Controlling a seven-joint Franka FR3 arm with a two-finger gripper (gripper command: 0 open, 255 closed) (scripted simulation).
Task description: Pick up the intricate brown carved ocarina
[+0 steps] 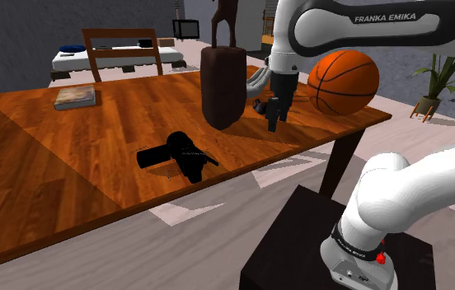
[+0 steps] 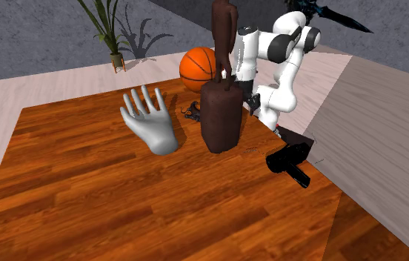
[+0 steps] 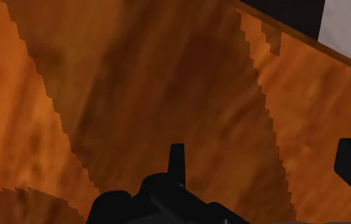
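The gripper [image 1: 273, 121] hangs upright just above the table [image 1: 69, 165], right of centre in the upper half of the shoulder view. Whether it is open or closed, or has hold of anything, I cannot tell. The ocarina [image 1: 259, 106], a small dark, knobbly piece, lies on the wood just beside the gripper, on its left in that frame.

Nearest, at lower right of the shoulder view, is the dark stand [image 1: 292, 247] with the white arm [image 1: 415, 189] rising from it. The arm's upper link, at top right, reads "FRANKA EMIKA". Farther in, mid-frame, a black hair dryer [image 1: 178, 156] lies near the table's front edge. Behind it a dark brown statue [image 1: 223, 91] stands on a thick block. Right of the gripper an orange basketball [image 1: 343, 81] rests by the table's corner.

In the second exterior view a pale grey model hand [image 2: 151, 122] stands upright left of the statue. A book [image 1: 75, 97] lies at upper left of the shoulder view, its cover unreadable. Beyond the table stand a wooden chair [image 1: 123, 37], then a bed [image 1: 172, 56], and at far right a potted plant [image 1: 440, 78].
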